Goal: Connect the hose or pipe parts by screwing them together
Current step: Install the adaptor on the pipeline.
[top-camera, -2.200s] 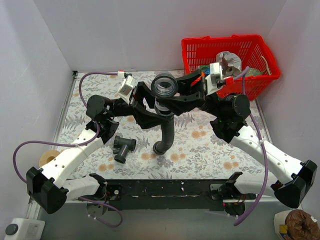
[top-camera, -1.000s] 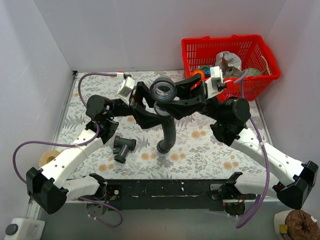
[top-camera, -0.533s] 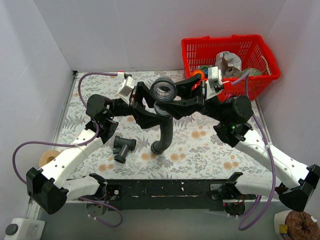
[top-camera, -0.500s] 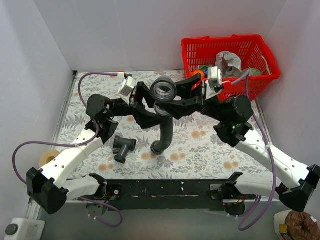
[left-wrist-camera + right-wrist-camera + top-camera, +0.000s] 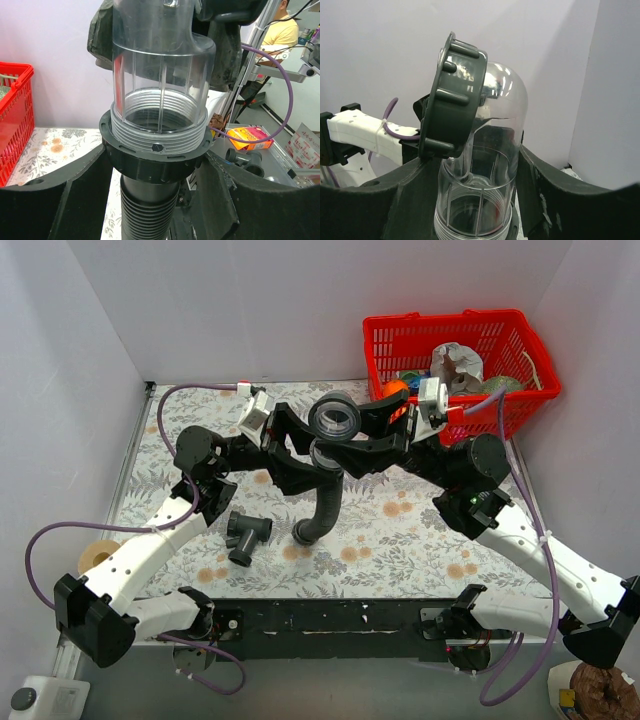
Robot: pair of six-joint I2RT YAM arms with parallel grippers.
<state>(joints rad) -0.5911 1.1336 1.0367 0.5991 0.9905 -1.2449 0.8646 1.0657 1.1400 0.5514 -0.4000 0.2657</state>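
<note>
Top view: the left fingers [image 5: 296, 472] clamp the collar end of the black ribbed hose [image 5: 322, 505] mid-air over the bench [image 5: 400, 530]. The right fingers [image 5: 372, 450] clamp the clear elbow [image 5: 333, 422] directly above it. The grey T-fitting [image 5: 247, 536] lies loose, nearer the left arm.

Left wrist: the collar [image 5: 152, 162] sits between the fingers with its axis upright. The elbow's thread is entered, with turns exposed; I judge it partly screwed.

Right wrist: fingers flank the elbow body. The joint lies straight below, on a shared vertical axis.
</note>
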